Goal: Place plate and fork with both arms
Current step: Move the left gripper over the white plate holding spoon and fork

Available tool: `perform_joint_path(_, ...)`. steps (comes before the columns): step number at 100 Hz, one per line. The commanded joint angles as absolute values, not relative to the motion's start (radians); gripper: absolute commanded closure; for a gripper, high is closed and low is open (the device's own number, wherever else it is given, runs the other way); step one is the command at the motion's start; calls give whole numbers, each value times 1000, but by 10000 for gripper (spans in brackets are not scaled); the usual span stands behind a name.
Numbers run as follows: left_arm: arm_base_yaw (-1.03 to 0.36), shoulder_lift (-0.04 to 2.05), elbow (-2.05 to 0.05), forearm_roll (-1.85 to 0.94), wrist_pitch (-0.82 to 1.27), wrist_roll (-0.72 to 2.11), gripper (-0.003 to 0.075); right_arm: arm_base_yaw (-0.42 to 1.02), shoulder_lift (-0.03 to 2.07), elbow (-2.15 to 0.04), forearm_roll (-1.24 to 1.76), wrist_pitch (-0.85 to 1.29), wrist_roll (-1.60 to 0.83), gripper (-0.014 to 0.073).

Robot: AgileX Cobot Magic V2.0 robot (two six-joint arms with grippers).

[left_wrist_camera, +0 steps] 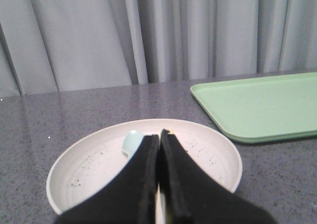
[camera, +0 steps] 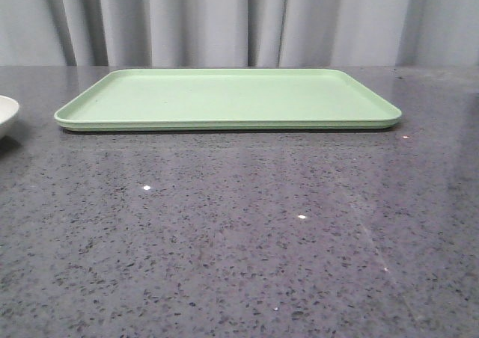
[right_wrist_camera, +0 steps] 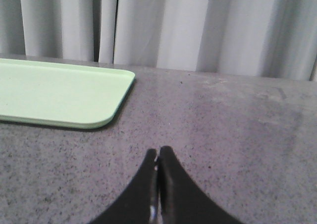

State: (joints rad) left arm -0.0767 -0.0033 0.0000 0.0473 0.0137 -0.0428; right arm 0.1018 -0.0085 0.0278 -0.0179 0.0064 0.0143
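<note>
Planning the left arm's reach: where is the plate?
The plate sits at the table's far left edge in the front view, left of the green tray, below the left gripper.

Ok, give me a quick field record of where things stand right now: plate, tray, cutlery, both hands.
plate: on the table left of the tray, outside it
tray: flat on the table, nothing on it
spoon: pale blue-green bowl showing in the plate, rest hidden by the left hand
fork: a thin yellowish sliver shows between the left fingers; cannot confirm
left hand: shut, over the plate
right hand: shut, over bare table right of the tray
</note>
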Motion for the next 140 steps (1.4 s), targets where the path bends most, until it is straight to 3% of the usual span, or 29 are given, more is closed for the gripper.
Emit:
perform_joint_path(1, -84, -34, 5, 38, -118, -47, 741, 96, -34, 22, -18, -153, 9, 662)
perform_joint_path(21, -84, -18, -62, -26, -59, -47, 741, 97, -26, -29, 0, -163, 9, 662)
perform_joint_path(43, -84, 100, -279, -70, 215, -47, 741, 97, 62, -212, 53, 69, 9, 662)
perform_joint_path(101, -84, 641, -938, -67, 1026, -108, 741, 97, 581, -789, 52, 777, 9, 662)
perform_joint_path(140, -84, 714, -972, -67, 1064, -108, 741, 97, 613, -817, 54, 807, 9, 662)
